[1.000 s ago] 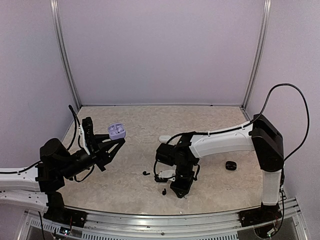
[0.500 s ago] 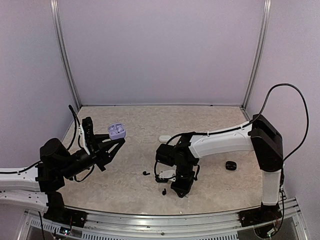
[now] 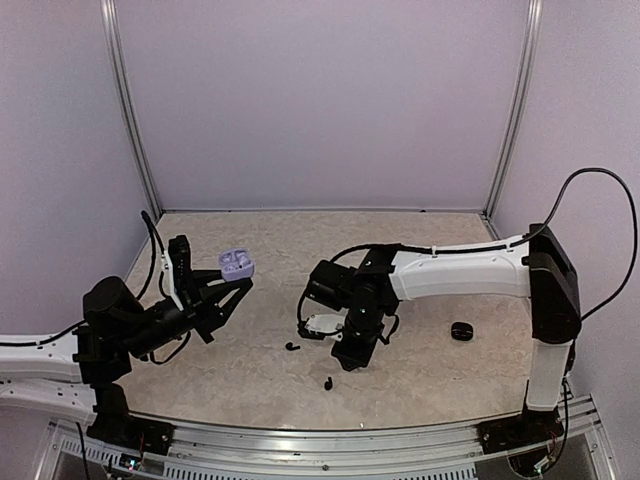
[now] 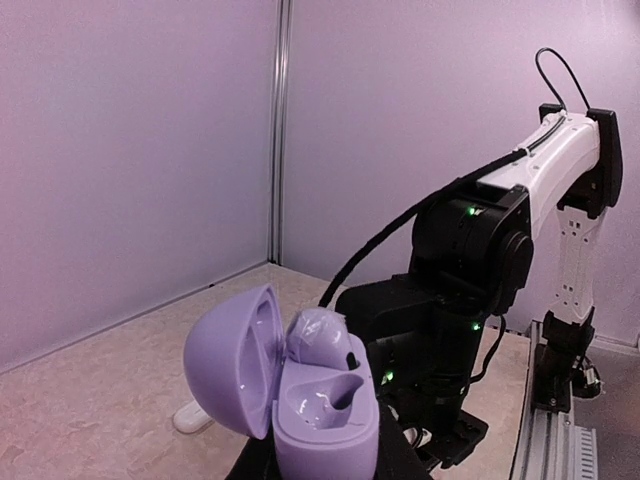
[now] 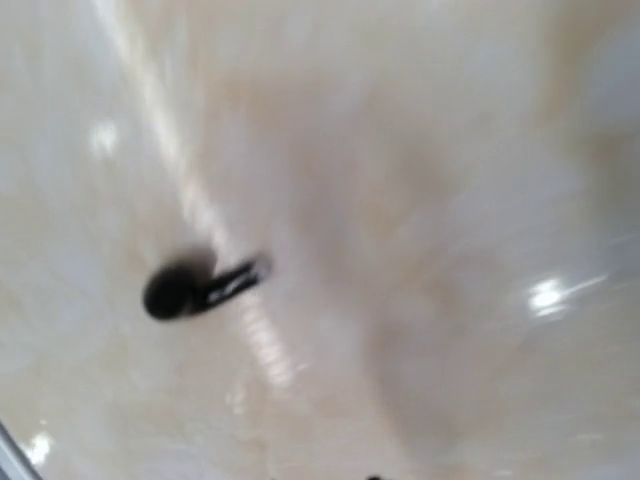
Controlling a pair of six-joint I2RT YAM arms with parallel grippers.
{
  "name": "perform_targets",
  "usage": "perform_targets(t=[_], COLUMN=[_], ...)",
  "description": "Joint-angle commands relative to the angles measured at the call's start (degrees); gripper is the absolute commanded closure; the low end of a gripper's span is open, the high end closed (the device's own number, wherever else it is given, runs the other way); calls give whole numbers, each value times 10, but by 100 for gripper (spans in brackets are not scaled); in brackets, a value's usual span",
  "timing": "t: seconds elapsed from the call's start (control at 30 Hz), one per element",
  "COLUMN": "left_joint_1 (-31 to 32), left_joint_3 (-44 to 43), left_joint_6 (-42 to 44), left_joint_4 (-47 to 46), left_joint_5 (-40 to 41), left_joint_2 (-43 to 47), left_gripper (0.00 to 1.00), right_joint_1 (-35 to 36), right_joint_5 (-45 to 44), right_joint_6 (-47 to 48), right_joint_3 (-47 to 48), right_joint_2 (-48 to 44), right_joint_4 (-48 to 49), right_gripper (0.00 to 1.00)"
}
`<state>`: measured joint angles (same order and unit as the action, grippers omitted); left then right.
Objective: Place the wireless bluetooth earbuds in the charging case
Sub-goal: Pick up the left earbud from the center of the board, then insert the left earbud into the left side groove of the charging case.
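My left gripper is shut on an open lavender charging case and holds it up above the table's left side. In the left wrist view the case has its lid swung left, one lavender earbud in the far socket, and the near socket bare. My right gripper points down at mid-table; its jaws cannot be made out. Two black earbuds lie on the table beside it. The blurred right wrist view shows one black earbud on the table. White earbuds are not visible.
A shut black case lies on the table at the right. A small white piece shows at the right gripper's left side. A white object lies on the table beyond the lavender case. Walls enclose the table on three sides.
My right arm has swung back and to the left, away from the near black earbud. The left gripper with the lavender case has barely moved.
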<state>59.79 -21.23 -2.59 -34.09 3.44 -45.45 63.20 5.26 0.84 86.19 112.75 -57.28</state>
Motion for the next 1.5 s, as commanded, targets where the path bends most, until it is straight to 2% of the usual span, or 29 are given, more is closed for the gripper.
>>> perform_targets(t=[0.0, 0.2, 0.4, 0.6, 0.77, 0.87, 1.07, 1.47], left_joint_1=[-5, -5, -5, 7, 42, 57, 57, 58], left_joint_3=[-8, -13, -13, -28, -52, -64, -79, -90], left_joint_6=[2, 7, 24, 99, 177, 197, 173, 158], left_joint_4=[-18, -26, -41, -28, -4, 3, -17, -26], left_joint_5=[-9, -19, -46, -57, 4, 23, 14, 8], left_joint_2=[-7, -16, -19, -28, -37, -50, -76, -91], left_gripper=[100, 100, 100, 100, 100, 100, 100, 100], right_joint_1=[-5, -4, 1, 9, 17, 25, 50, 96], right_joint_5=[-63, -83, -36, 9, 50, 71, 104, 59], right_joint_6=[22, 69, 105, 125, 134, 139, 144, 177], right_joint_3=[38, 50, 19, -13, -47, -65, -70, -47], right_joint_2=[-73, -157, -253, -317, -354, -365, -364, -313], right_joint_4=[61, 164, 276, 362, 438, 476, 525, 522], right_gripper=[91, 91, 91, 91, 91, 91, 91, 91])
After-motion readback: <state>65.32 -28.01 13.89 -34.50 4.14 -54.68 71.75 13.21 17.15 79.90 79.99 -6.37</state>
